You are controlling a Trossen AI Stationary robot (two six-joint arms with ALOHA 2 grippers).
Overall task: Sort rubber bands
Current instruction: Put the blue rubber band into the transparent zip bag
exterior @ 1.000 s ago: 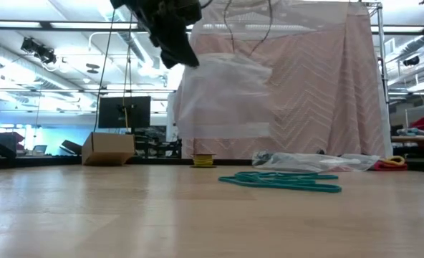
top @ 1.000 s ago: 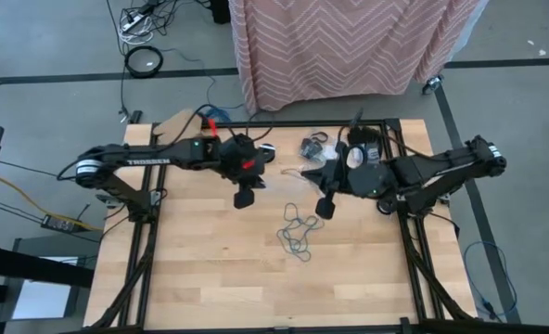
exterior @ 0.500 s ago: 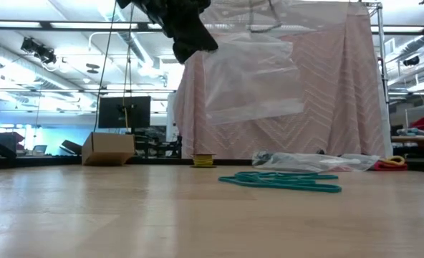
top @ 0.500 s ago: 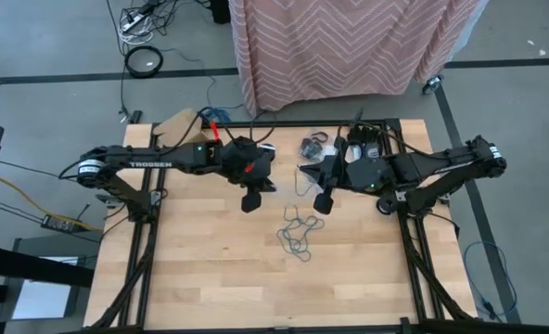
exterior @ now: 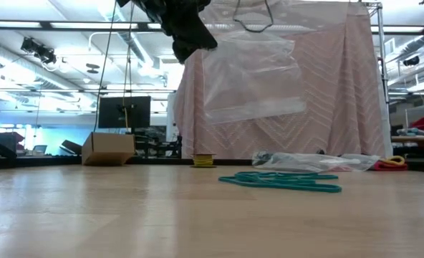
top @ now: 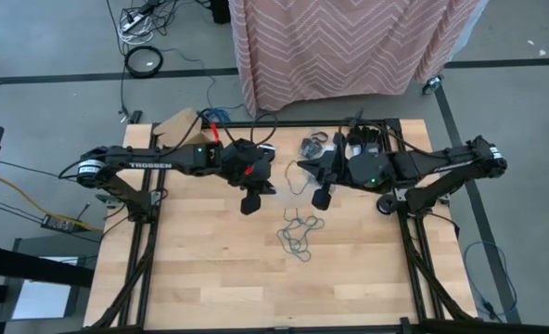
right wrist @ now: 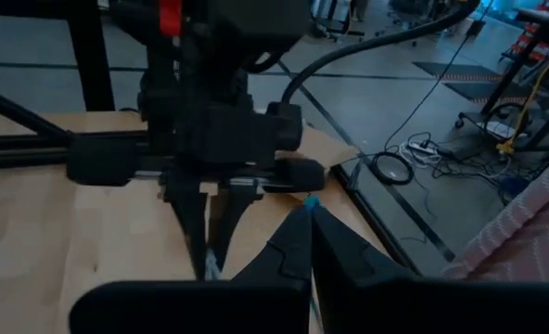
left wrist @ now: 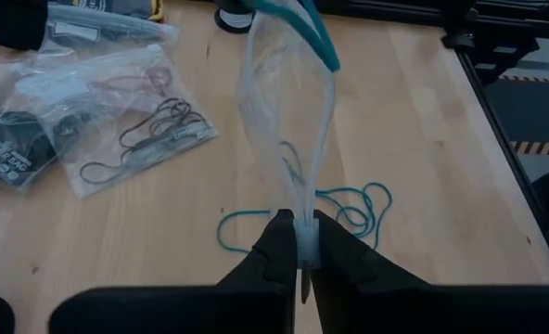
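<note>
You have the left gripper (left wrist: 304, 269) pinching one edge of the clear bag (exterior: 249, 79) held up above the table (top: 210, 269), the right gripper (right wrist: 308, 211) pressed shut on a teal rubber band (left wrist: 302, 19) at the bag's far edge, with more teal rubber bands (top: 296, 231) lying loose on the table below the bag.

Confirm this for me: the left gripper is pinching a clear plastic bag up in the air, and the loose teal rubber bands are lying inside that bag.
One detail is wrong. The left gripper does pinch the clear plastic bag in the air, but the loose teal rubber bands lie on the wooden table below it, not inside that bag. The low view shows this best.
</note>
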